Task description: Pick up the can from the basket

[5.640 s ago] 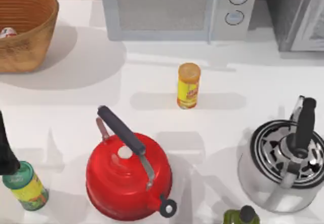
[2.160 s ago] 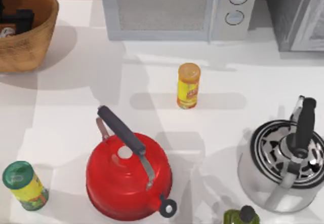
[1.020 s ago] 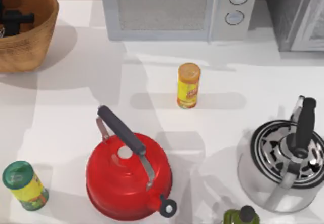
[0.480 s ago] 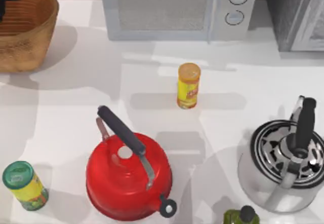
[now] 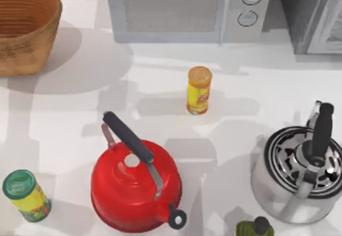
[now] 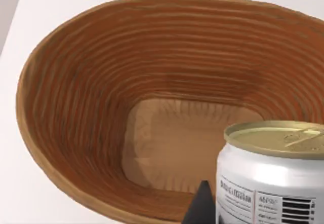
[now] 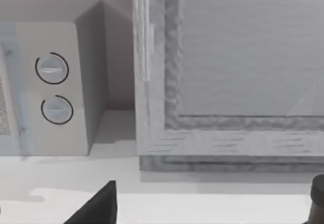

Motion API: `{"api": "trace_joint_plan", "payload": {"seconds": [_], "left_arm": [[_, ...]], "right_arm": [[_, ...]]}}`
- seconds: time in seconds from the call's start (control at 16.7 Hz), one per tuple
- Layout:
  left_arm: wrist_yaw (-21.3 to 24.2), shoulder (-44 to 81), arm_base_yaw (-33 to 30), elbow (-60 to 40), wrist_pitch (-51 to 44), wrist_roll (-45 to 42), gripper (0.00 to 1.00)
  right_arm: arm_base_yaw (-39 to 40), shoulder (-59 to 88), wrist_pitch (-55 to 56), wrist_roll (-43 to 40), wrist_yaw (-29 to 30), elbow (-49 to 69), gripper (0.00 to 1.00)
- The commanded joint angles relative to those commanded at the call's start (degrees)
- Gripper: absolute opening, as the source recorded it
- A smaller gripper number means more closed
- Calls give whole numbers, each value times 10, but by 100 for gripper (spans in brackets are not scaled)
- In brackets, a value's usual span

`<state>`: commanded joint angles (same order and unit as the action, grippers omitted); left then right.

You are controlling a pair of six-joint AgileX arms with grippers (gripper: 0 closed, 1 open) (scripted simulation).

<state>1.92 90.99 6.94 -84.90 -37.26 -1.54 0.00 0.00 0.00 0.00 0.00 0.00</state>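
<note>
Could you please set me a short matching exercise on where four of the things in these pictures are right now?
Things:
1. can
2. basket
3. red kettle
4. yellow canister

Places:
A. top view's far left corner
B. table's middle, before the microwave
C. above the basket, beside the left gripper's finger
D. near edge, left of centre

Pairs: 1-C, 2-A, 3-D, 4-B

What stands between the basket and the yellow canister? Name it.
Nothing: in the top view, bare white table runs from the basket to the yellow canister.

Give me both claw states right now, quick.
Left claw: closed on the can, held above the basket.
Right claw: open and empty.
</note>
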Motion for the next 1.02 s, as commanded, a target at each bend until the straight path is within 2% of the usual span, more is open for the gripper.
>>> {"api": "trace_joint_plan", "payload": {"seconds": [0.6, 0.84, 1.02], "left_arm": [[15, -658, -65, 583, 222, 10, 0], [-3, -825, -72, 759, 311, 10, 0], [-16, -892, -70, 830, 358, 14, 0]], "right_arm": [[0, 0, 0, 0, 0, 0, 100], [0, 0, 0, 0, 0, 0, 100], [0, 0, 0, 0, 0, 0, 100]]}}
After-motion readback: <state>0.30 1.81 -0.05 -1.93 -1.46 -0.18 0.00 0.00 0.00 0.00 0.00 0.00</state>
